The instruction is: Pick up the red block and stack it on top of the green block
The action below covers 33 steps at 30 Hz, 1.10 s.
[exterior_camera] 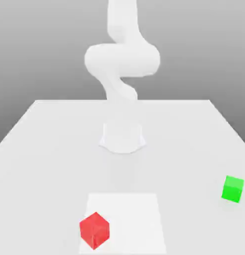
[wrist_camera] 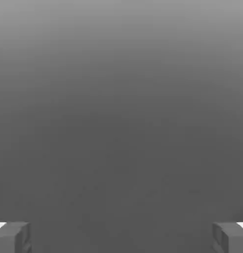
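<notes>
The red block (exterior_camera: 94, 230) sits on the white table near its front edge, on the left corner of a brighter square patch (exterior_camera: 125, 221). The green block (exterior_camera: 232, 189) rests on the table toward the exterior view's right, well apart from the red one. The white arm (exterior_camera: 122, 60) rises from its round base (exterior_camera: 122, 137) at the table's middle and folds upward out of the picture. In the hand view my gripper (wrist_camera: 121, 237) is open, its two grey fingertips (wrist_camera: 12, 237) far apart with nothing between them, facing a plain grey background.
The white table (exterior_camera: 45, 149) spreads wide around the arm's base, its back edge behind the base and its side edges running toward the front.
</notes>
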Available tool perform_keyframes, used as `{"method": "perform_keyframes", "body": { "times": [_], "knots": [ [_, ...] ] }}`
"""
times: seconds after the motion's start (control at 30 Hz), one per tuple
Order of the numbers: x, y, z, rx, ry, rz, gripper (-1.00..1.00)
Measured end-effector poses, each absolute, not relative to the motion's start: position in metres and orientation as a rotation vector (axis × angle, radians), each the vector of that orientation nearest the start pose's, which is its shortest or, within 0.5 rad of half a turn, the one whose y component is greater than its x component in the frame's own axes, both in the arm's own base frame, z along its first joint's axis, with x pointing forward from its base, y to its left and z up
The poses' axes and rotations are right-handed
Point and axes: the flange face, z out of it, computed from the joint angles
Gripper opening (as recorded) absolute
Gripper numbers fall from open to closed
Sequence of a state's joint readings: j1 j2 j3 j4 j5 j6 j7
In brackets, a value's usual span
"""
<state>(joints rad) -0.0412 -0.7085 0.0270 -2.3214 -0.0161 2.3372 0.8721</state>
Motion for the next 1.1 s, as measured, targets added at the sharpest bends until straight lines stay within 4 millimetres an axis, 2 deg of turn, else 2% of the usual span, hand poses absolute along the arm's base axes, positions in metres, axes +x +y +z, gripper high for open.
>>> {"method": "perform_keyframes", "body": {
  "times": [0.1,0.2,0.4,0.57,0.67,0.77,0.97,1.0,1.1],
  "knots": [
    [0.418,-0.009,0.617,-2.47,1.311,-0.856,0.0],
    [0.447,-0.018,0.561,-2.471,1.457,-0.754,0.0],
    [0.48,-0.04,0.445,-2.434,1.738,-0.534,0.0],
    [0.484,-0.057,0.346,-2.363,1.959,-0.331,0.0],
    [0.477,-0.066,0.289,-2.298,2.089,-0.201,0.0],
    [0.464,-0.066,0.235,-2.232,2.196,-0.065,0.0],
    [0.457,-0.066,0.154,-2.194,2.247,0.0,0.0],
    [0.457,-0.066,0.147,-2.194,2.247,0.0,-1.0],
    [0.457,-0.066,0.147,-2.194,2.247,-0.001,-1.0]
  ]
}}
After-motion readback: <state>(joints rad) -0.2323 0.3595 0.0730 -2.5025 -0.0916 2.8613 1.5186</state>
